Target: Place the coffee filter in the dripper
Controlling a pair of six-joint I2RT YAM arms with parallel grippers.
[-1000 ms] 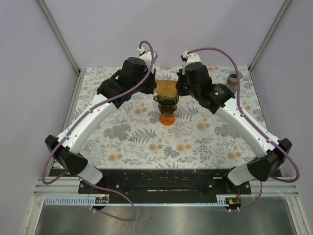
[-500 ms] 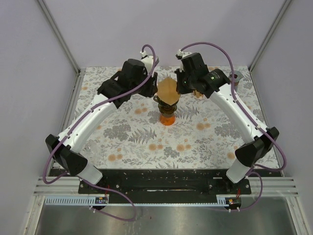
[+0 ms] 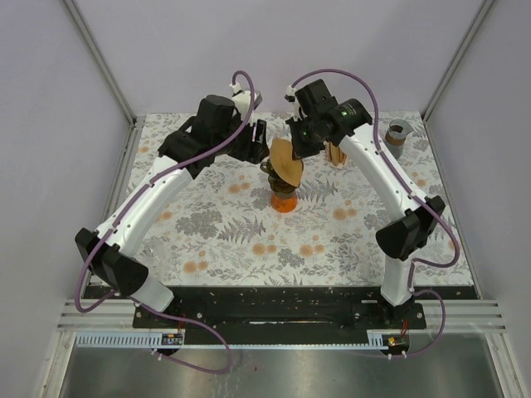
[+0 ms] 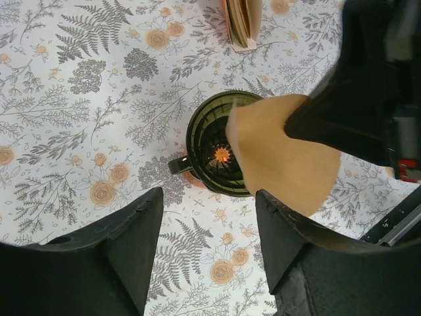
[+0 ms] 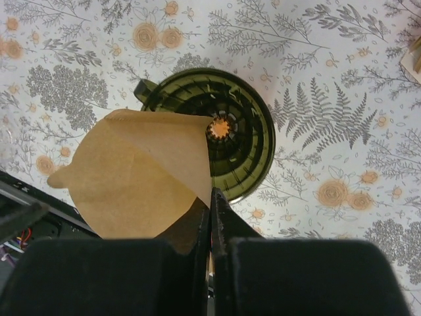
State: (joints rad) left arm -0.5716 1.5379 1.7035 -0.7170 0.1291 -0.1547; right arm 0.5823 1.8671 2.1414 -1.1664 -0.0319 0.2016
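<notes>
Starting nearest the bases, the floral worktop (image 3: pixel 232 240) lies open up to the dark green dripper (image 3: pixel 284 178), which stands centrally, well clear of every edge. Over its rim hangs the coffee filter (image 5: pixel 131 178), a smooth tan paper fan, clamped at one edge by the right end effector (image 5: pixel 210 197), while the left end effector (image 4: pixel 209 197) hovers alongside, jaws apart and empty. The filter tilts, narrow end over the bowl, rounded edge outward; beyond lies a filter stack (image 4: pixel 242 23).

The left gripper (image 4: pixel 205 214) has been opened and drawn off the coffee filter (image 4: pixel 283 164), which has been tilted over the dripper (image 4: pixel 204 141) (now pinched by the right gripper (image 5: pixel 210 201) alone).
</notes>
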